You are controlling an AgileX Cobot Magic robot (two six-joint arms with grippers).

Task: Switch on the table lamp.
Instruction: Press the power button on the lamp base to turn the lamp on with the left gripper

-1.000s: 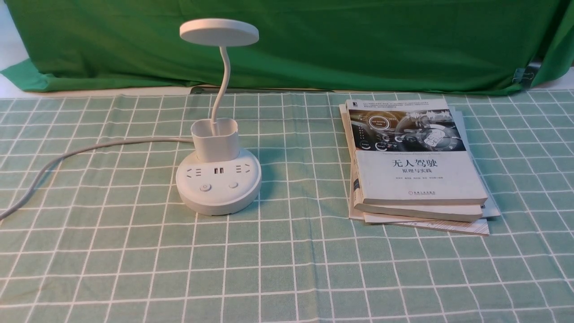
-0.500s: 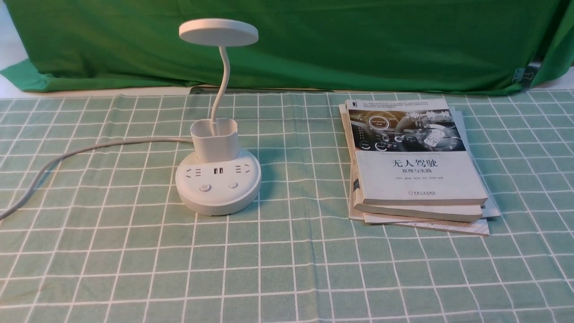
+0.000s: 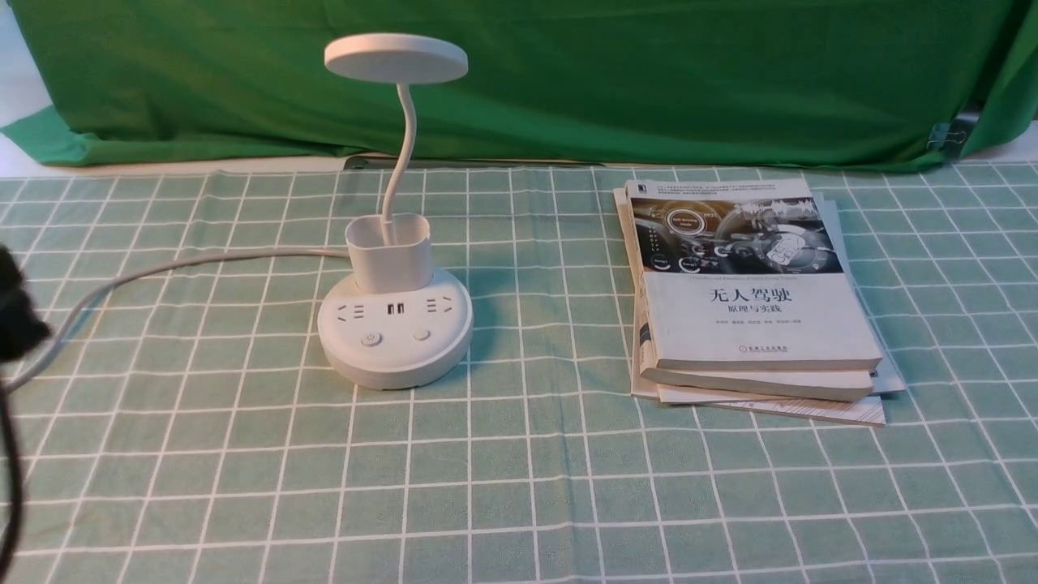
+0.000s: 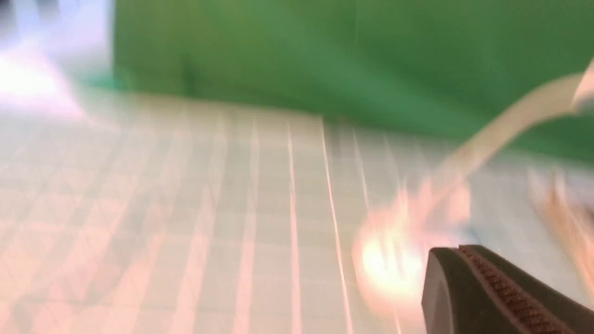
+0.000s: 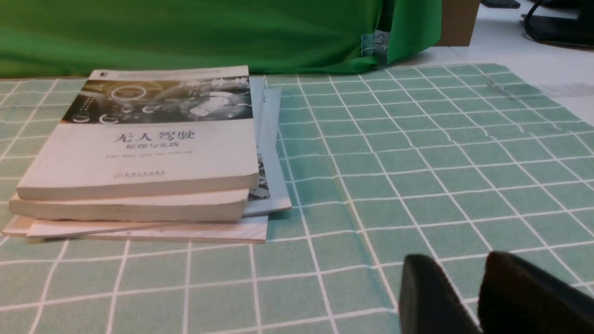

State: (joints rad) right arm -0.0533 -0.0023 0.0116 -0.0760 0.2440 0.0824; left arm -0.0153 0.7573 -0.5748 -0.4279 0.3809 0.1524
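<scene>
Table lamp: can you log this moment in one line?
table lamp: upright, unlit, untouched | left gripper: empty, at left edge of front view, away from lamp | right gripper: empty | book stack: right of lamp

From the left gripper [image 3: 12,312], at the left edge of the front view, a flat stretch of checked cloth [image 3: 243,462] lies open to its right, on the near side of the lamp [image 3: 393,328]. Low obstacle: grey cable [image 3: 203,258], running from the lamp toward this gripper's side. Overhead obstacle: lamp head [image 3: 396,58], above the base; buttons uncovered from the near side. Farther right of this gripper, book stack [image 3: 758,320] blocks low passage; cloth between lamp and stack is open.
</scene>
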